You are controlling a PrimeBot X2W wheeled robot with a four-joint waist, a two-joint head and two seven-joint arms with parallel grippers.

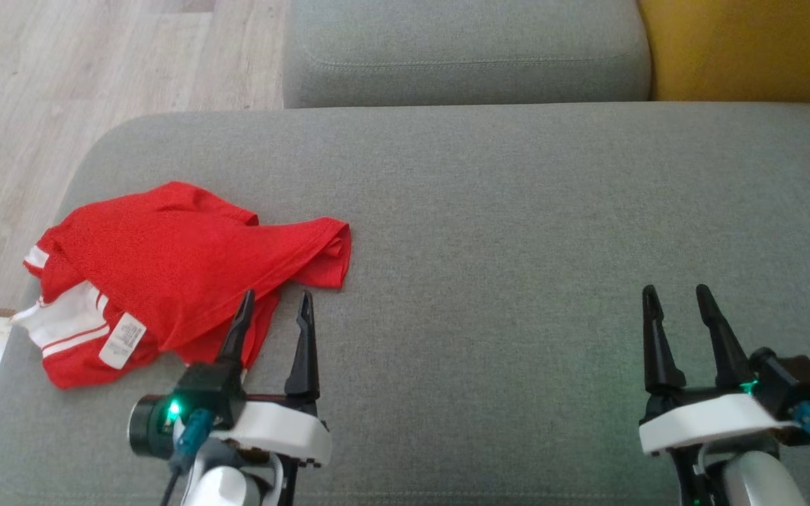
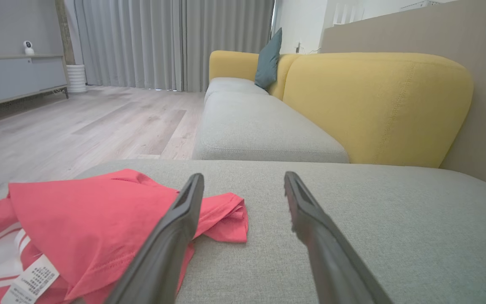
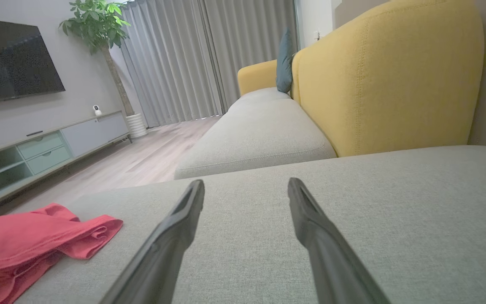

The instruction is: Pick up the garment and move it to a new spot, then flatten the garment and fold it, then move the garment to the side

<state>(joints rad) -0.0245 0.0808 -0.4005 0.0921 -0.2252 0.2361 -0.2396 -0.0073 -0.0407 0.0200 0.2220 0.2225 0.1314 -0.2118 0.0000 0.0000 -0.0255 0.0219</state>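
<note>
Here the crumpled red garment (image 1: 166, 260) is lying at the left end of the grey sofa seat (image 1: 517, 232) (label print unreadable), its hem partly hiding behind the left gripper (image 1: 276, 296), fingers spread; the right gripper (image 1: 676, 289), fingers also spread, is hovering well apart.

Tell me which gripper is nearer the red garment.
The left gripper: its open fingers sit at the red garment's near edge, while the right gripper hovers well apart over bare grey cushion.

A grey sofa (image 1: 517, 211) with yellow backs (image 2: 373, 105) and a teal cushion (image 2: 268, 59) stands on a pale wood floor (image 2: 99, 122). Beyond are grey curtains (image 2: 163, 42), a plant (image 3: 95, 21) and a TV (image 3: 11, 59) above a low cabinet (image 3: 49, 143).
</note>
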